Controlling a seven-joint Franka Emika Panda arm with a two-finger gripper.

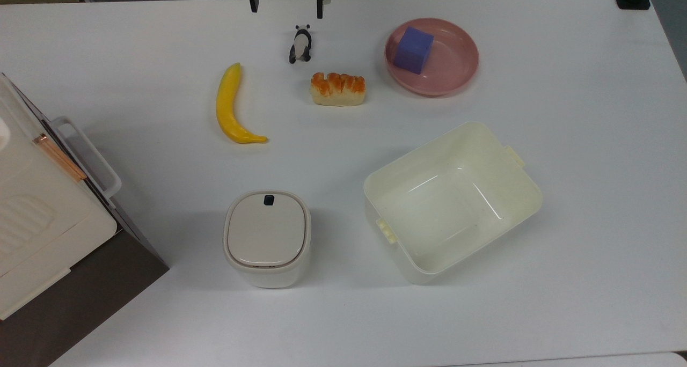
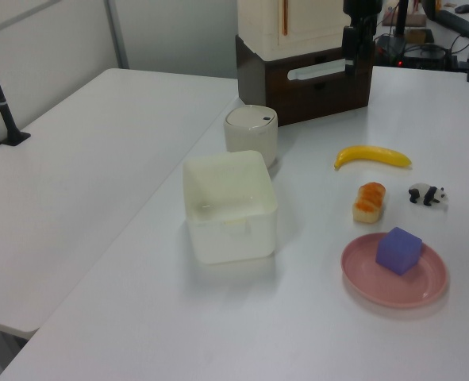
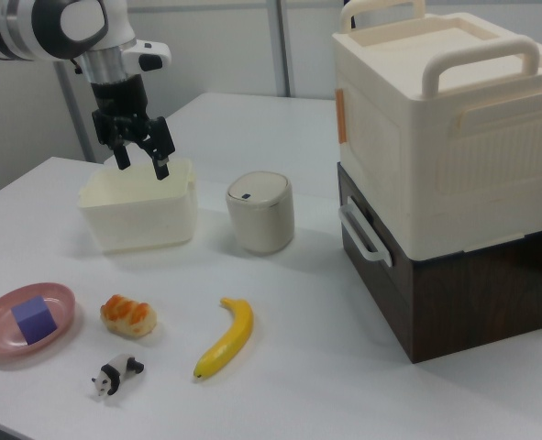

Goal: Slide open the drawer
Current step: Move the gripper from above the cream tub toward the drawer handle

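White table [image 1: 563, 302]: drawer [image 3: 381, 266] closed, tool [image 3: 140, 160] open, well apart.

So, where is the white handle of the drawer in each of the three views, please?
Top view: the white handle sits at the picture's left edge, on the dark drawer.
Left view: top centre-right, a pale bar across the dark front.
Right view: centre-right, under the cream box.
Shared landmark: the small lidded bin stands on the table near the drawer front.
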